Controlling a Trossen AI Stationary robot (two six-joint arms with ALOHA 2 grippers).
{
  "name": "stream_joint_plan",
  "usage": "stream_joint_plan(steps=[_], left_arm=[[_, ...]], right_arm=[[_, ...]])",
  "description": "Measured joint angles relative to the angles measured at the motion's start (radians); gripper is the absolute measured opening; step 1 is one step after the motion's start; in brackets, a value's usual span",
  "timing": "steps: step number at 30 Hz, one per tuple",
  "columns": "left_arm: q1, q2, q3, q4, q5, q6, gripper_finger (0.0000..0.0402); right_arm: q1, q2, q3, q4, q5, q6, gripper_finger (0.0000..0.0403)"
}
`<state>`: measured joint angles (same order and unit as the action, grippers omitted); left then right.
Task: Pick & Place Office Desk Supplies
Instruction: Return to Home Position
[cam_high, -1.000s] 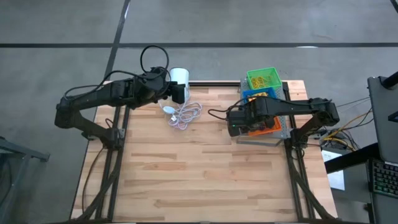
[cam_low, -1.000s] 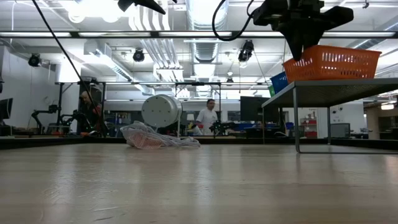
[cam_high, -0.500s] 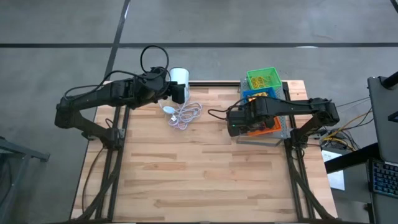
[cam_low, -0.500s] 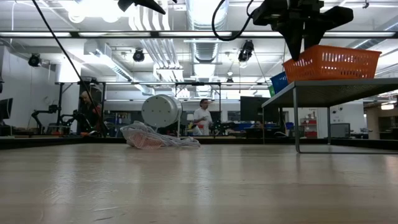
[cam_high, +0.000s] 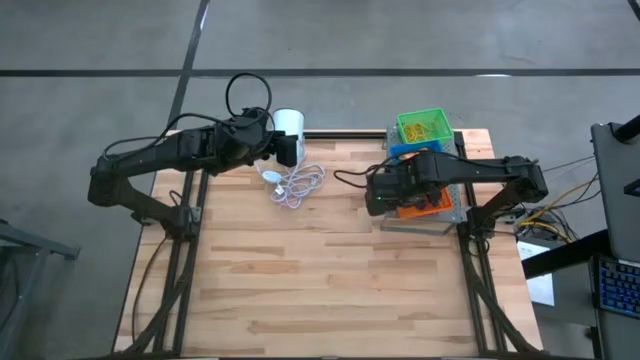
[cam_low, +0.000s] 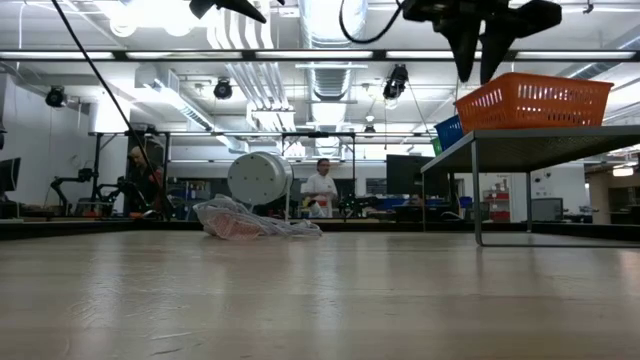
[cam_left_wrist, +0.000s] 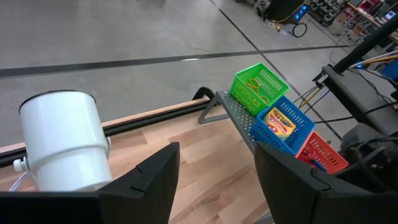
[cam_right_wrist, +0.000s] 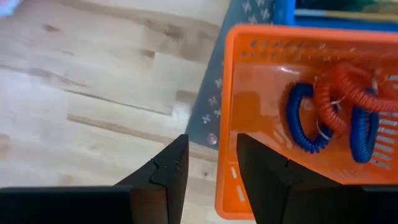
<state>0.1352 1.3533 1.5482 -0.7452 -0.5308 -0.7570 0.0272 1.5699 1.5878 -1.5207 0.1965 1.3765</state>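
While my left pincer (cam_high: 290, 148) waits by the white cylinder (cam_high: 288, 122) at the table's (cam_high: 330, 270) far edge, my right pincer (cam_high: 373, 193) hovers at the orange basket (cam_high: 428, 207) on the grey shelf (cam_high: 420, 226). Level view: its tips hang above the basket's end. Left wrist: that pincer gapes, empty; green basket (cam_left_wrist: 260, 87) and blue basket (cam_left_wrist: 300, 115) with crayon box (cam_left_wrist: 281, 122) share the shelf. Right wrist: this pincer parted, empty; coils (cam_right_wrist: 339, 87) lie in the basket.

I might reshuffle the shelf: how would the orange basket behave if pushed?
The orange basket looks like thin perforated plastic, so probably light and easy to slide on the grey shelf. It sits near the shelf's edge; an outward push might tip it off. The coiled bands inside lie loose and would likely shift.
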Motion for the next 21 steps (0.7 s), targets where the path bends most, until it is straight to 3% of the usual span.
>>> stream_joint_plan(steps=[5, 9, 18, 21], left_arm=[[0.0, 0.0, 0.0, 0.0, 0.0, 0.0, 0.0212], [0.0, 0.0, 0.0, 0.0, 0.0, 0.0, 0.0212], [0.0, 0.0, 0.0, 0.0, 0.0, 0.0, 0.0212], [0.0, 0.0, 0.0, 0.0, 0.0, 0.0, 0.0212]], right_arm=[[0.031, -0.01, 0.054, -0.03, 0.056, -0.001, 0.0132], [0.087, -0.013, 0.12, -0.04, 0.125, -0.102, 0.013], [0.376, -0.013, 0.167, -0.038, 0.702, -0.131, 0.0134], [0.467, -0.009, 0.149, -0.035, 0.841, -0.127, 0.013]])
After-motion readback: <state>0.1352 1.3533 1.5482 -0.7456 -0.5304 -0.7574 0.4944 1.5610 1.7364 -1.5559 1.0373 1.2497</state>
